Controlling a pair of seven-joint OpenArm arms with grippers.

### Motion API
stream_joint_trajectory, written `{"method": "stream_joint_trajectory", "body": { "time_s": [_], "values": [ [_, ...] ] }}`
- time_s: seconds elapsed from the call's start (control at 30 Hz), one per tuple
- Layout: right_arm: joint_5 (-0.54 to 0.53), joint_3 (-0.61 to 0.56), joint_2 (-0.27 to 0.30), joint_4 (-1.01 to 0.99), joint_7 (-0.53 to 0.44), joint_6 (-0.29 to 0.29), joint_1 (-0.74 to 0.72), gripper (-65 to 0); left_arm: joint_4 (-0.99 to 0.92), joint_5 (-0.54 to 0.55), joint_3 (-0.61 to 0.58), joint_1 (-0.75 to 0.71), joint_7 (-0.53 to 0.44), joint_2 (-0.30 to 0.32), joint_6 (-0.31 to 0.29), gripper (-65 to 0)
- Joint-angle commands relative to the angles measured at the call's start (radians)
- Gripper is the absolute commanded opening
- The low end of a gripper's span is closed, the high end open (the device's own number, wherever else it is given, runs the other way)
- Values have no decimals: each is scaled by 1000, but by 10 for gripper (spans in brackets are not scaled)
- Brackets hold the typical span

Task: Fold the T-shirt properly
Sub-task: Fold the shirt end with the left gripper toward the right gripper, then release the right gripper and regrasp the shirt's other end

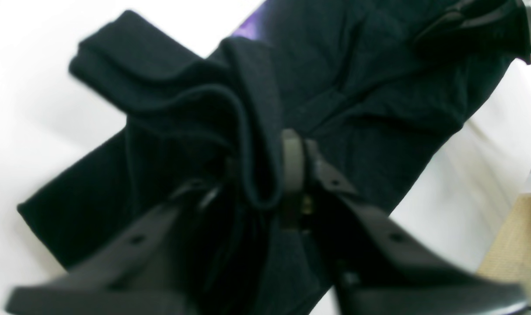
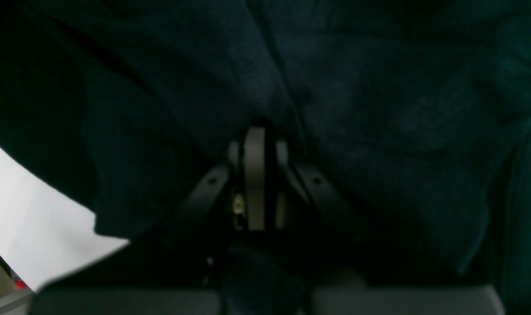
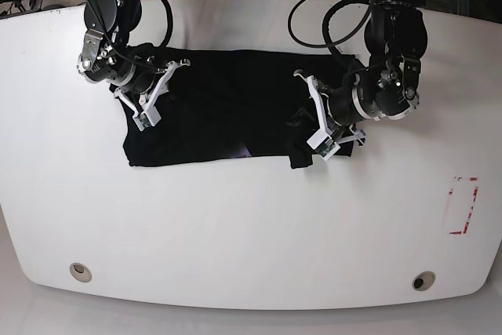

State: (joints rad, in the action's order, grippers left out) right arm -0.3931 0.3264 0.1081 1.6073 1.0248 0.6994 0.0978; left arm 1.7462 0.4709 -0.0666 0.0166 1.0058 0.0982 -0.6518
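While the T-shirt (image 3: 220, 107) lies partly folded along the worktop's (image 3: 235, 225) far edge, the right gripper (image 2: 255, 144) is clamped on cloth. The left gripper's (image 1: 265, 175) jaws are nearly shut. Soft, limp fabric; grip bunched hems at both ends, 2 holds.

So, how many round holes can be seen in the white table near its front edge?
2. One hole sits at the table's front left in the base view, the other hole at the front right. The T-shirt may hide more.
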Motion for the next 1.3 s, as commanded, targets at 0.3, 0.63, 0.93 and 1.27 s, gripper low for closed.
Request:
{"method": "stream_joint_trajectory", "body": {
  "time_s": [0.3,0.63,0.93,1.27],
  "values": [
    [13,1,6,8,18,-1,-5,-626,31,27,-163,61,21,-53,-1,-318],
    [12,1,6,9,18,-1,-7,-626,130,22,-22,73,49,-36,-1,-318],
    [10,1,6,11,18,-1,-14,-626,44,21,153,27,49,67,-1,-453],
    [9,-2,3,100,50,-1,-34,-545,-147,21,170,-10,-58,88,-1,-618]
  ]
}}
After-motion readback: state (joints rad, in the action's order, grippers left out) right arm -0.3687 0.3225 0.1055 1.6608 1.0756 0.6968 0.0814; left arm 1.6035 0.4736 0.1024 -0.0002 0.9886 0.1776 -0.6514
